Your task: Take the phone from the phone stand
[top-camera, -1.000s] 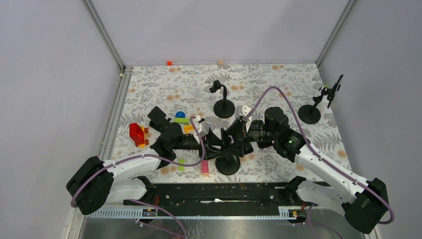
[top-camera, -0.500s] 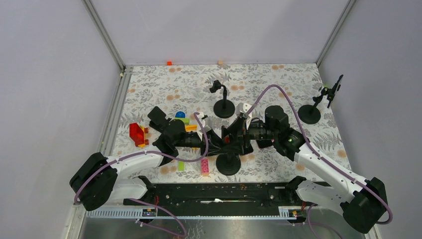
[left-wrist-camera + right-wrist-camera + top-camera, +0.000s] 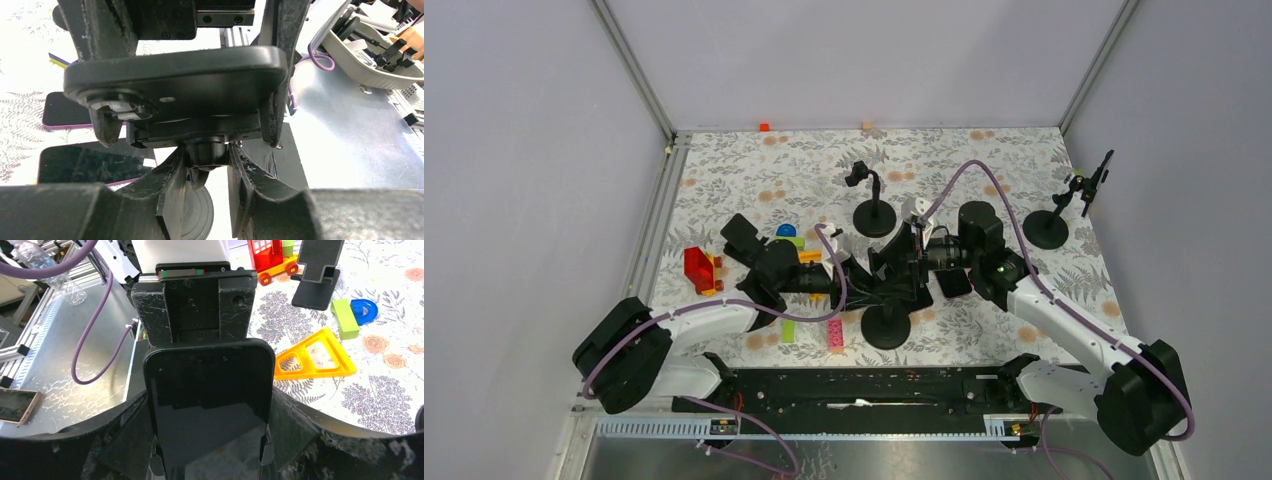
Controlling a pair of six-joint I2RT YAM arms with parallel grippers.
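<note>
Phone (image 3: 896, 268) sits tilted in the clamp of the phone stand (image 3: 886, 327) near the front middle of the floral table (image 3: 754, 180) in the top view, and both arms meet at it. The left gripper (image 3: 862, 285) reaches in from the left, low at the stand's neck, and the right gripper (image 3: 908, 265) comes from the right at phone height. The dark parts merge from above, so neither grip can be read here. A red toy (image 3: 701, 270) lies to the left, a pink brick (image 3: 835, 334) is just left of the stand's round base, and a taller round-based stand (image 3: 875, 217) is behind. In the left wrist view the phone's black back (image 3: 190, 80), camera lens at the left, spans the frame above the clamp. The left gripper's fingers (image 3: 172, 190) are clenched on the stand's neck just below that clamp, one touching each side. The right gripper's fingers (image 3: 280, 75) press on two opposite edges of the phone. A purple-edged phone (image 3: 65, 110) and a dark phone (image 3: 90, 162) lie flat on the table beyond. In the right wrist view the phone's dark screen (image 3: 210, 405) faces the camera, upright, grasped by its long edges between the right gripper's fingers (image 3: 155, 455). The left gripper's black body is right behind it. A yellow triangle (image 3: 315, 357), a green block (image 3: 345, 317) and a black folding stand (image 3: 317, 270) lie to the right.
</note>
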